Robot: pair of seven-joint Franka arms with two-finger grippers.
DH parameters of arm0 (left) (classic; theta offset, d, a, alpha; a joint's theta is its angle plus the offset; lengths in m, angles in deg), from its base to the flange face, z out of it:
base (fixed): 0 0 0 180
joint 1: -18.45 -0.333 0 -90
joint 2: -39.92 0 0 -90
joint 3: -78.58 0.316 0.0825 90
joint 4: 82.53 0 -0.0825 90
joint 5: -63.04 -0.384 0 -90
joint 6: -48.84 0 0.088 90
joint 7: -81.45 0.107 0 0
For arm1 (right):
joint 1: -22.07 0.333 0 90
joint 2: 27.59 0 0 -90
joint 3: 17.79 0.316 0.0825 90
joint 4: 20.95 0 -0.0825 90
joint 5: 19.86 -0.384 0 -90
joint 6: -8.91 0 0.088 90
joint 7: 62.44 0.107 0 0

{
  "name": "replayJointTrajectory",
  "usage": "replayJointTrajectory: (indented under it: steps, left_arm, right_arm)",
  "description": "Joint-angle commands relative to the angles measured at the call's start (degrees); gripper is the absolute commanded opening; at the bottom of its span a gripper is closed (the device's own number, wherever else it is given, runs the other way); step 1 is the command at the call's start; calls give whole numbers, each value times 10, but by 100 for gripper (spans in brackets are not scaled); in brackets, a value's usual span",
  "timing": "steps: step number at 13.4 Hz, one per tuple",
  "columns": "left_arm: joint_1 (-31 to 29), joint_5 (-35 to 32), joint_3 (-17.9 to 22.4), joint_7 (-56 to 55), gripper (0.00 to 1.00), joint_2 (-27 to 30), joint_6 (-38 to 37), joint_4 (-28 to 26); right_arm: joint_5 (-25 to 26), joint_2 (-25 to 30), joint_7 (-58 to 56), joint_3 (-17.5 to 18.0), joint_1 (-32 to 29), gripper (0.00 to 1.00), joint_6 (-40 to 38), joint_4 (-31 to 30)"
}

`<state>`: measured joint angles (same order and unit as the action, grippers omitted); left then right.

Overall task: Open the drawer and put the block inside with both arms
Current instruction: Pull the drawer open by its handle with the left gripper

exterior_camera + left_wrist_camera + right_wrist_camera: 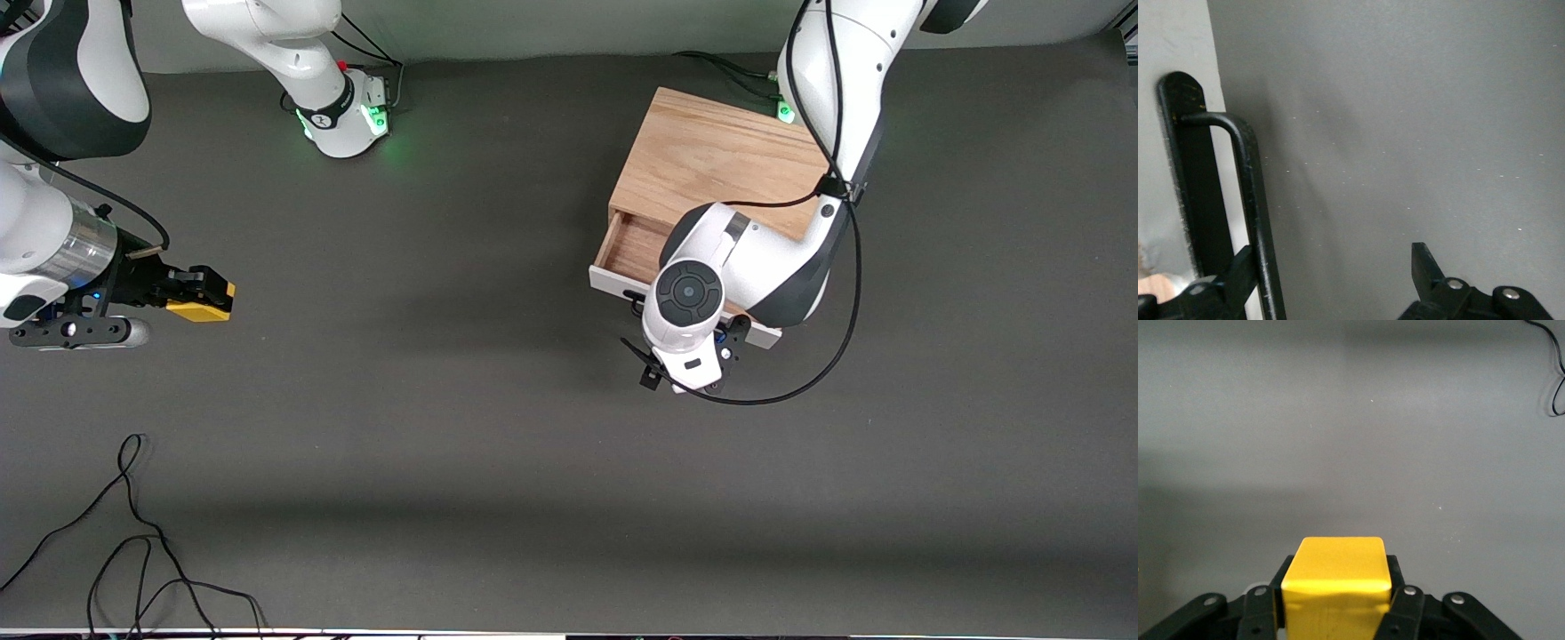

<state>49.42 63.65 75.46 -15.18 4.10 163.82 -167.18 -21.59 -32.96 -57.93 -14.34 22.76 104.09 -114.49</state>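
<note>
**Two arms, one cabinet, one drawer, one block**

One dark grey counter carries everything. Two white arms stand on it, each base lit green: the left arm bends down over the cabinet, the right arm reaches in at its own end of the counter.

One light oak cabinet sits toward the left arm's end. Its single drawer is pulled partly out, with a strip of pale wood interior showing and the white front on the side nearer the front camera. One black wire handle runs along that front.

The left gripper is at the drawer front. Its fingers are spread wide, and the handle bar lies between them, close against one finger and well apart from the other; neither visibly clamps it.

The right gripper hangs over bare counter, well apart from the cabinet. One small yellow block sits squarely between its fingers, which are closed against two opposite faces, with the block's end standing out past the fingertips.

One loose black cable lies on the counter near the front camera.
</note>
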Motion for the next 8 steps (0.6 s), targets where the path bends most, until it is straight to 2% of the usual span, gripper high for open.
replayJointTrajectory:
  steps: [1,8]
  left_arm:
    - [1,-11,1,6,100,-33,66,45]
    - [0,-11,10,5,100,-33,102,54]
  right_arm:
    - [5,-7,16,0,5,0,-11,17]
    - [4,-7,21,1,7,0,-11,17]
